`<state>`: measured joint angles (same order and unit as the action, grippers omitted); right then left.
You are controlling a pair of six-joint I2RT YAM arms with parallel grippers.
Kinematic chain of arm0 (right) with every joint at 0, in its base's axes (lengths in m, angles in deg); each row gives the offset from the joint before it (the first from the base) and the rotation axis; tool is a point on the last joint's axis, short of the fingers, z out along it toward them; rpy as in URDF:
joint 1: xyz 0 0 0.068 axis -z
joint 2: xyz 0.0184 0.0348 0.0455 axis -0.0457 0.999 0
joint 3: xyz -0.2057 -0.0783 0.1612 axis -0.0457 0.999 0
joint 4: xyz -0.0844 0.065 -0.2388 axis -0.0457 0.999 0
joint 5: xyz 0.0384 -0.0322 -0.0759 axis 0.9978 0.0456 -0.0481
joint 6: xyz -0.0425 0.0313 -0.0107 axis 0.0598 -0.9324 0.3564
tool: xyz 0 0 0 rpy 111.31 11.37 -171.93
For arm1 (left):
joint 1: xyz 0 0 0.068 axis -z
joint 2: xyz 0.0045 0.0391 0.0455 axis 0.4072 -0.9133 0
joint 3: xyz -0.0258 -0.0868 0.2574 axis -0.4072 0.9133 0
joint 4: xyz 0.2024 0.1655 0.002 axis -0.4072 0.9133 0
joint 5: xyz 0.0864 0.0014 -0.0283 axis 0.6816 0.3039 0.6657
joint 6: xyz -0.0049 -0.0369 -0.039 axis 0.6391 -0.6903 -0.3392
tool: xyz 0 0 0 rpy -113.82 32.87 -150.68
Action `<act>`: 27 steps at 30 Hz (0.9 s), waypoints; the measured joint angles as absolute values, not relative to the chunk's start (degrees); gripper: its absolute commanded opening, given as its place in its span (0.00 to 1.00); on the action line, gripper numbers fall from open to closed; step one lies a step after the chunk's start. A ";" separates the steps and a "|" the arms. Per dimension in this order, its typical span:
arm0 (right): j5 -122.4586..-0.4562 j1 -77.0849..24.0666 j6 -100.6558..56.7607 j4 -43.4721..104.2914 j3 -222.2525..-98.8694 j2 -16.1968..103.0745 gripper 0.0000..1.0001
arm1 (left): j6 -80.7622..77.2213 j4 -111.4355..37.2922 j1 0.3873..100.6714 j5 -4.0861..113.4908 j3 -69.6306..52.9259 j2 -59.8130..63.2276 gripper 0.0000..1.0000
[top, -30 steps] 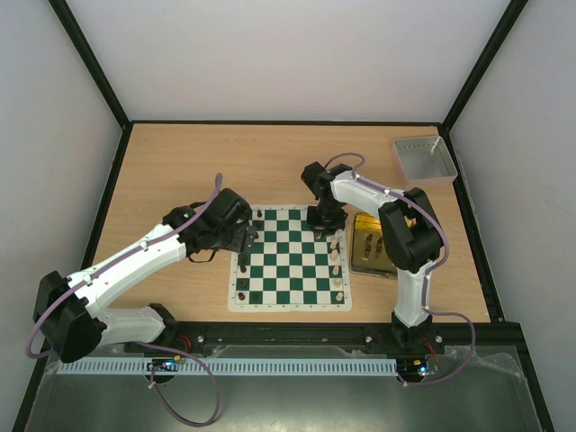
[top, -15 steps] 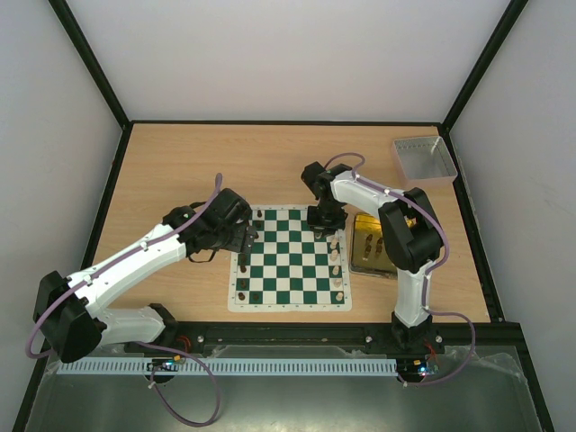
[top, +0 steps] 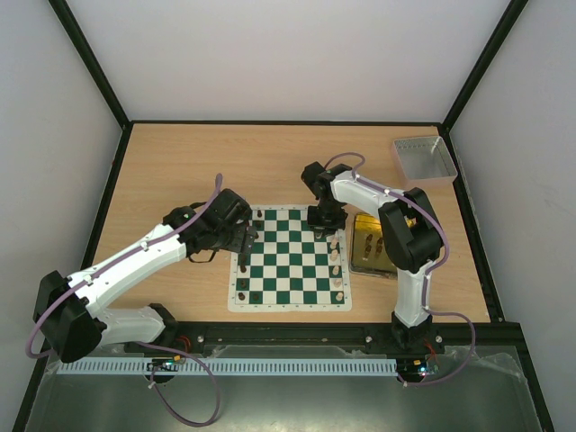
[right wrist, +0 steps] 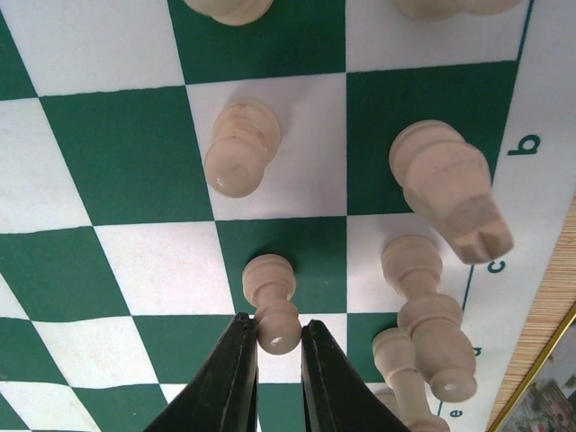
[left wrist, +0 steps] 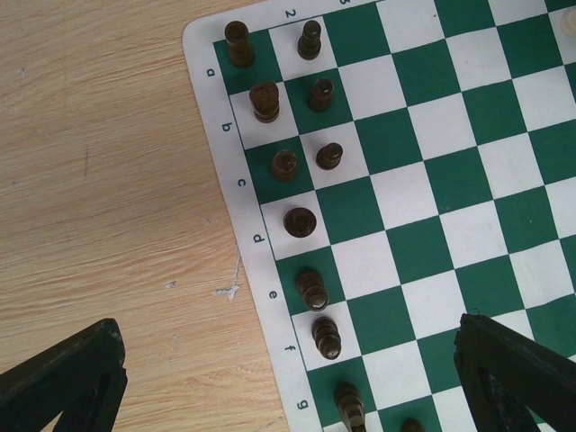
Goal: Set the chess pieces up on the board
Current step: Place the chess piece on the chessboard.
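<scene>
The board [top: 288,307] lies in the middle of the table. My right gripper [right wrist: 278,326] is shut on the head of a cream pawn [right wrist: 268,281] that stands on a green square in the board's second row from its right edge; it also shows in the top view [top: 326,221]. More cream pieces [right wrist: 445,184] stand around it. My left gripper [left wrist: 288,360] is open and empty, hovering over the board's left edge [top: 245,238]. Several black pieces [left wrist: 300,221] stand in the two left columns under it.
A shiny gold tray [top: 367,245] lies just right of the board, under the right arm. A small grey tray [top: 423,159] sits at the back right corner. Bare wood [left wrist: 108,180] lies left of the board.
</scene>
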<state>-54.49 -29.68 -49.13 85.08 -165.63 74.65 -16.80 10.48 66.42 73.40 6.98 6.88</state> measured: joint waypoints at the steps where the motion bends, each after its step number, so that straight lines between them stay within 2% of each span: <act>1: -54.49 -29.68 -49.13 85.08 -165.63 74.65 0.12 | -16.80 10.44 66.42 73.31 7.00 6.88 0.99; 27: -54.95 -29.68 -49.22 85.89 -165.87 74.65 0.09 | -16.80 9.43 66.42 72.81 7.31 6.46 0.99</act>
<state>-54.95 -29.68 -49.22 85.89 -165.87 74.65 -16.80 9.43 66.42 72.81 7.31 6.46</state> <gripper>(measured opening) 0.092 0.990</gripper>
